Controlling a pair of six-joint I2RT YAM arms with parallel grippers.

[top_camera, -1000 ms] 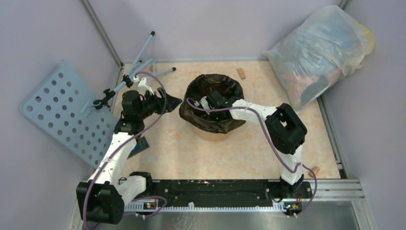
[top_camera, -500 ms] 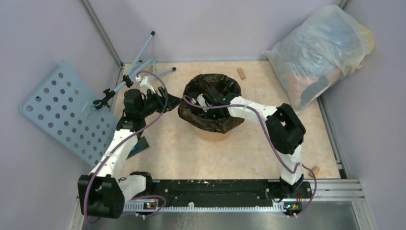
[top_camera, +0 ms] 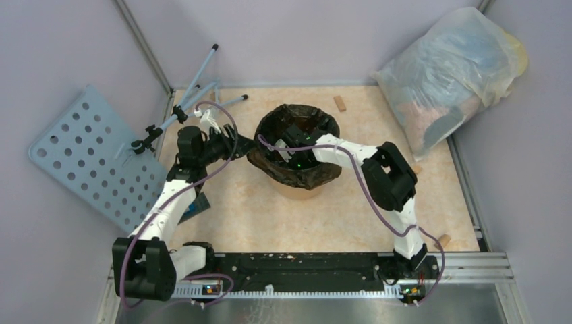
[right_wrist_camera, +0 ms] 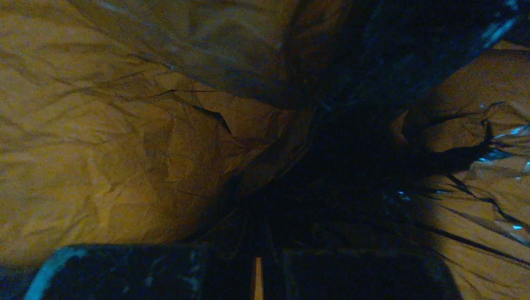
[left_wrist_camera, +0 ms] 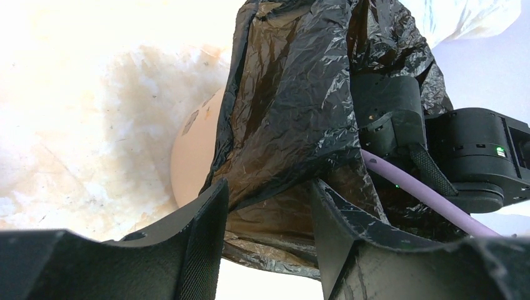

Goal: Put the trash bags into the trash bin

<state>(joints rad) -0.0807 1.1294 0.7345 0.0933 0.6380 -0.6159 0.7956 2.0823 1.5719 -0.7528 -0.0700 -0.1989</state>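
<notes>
Draping the bin at centre frame, the bag is hanging just right of the left gripper, whose parted jaws are straddling its edge; the right gripper is sitting shut inside.

The top view looks down from behind the near edge over the whole table. The left wrist view faces the black bag and orange bin closely from the side. The dim right wrist view seems to sit inside that bag, which all three views share.
</notes>
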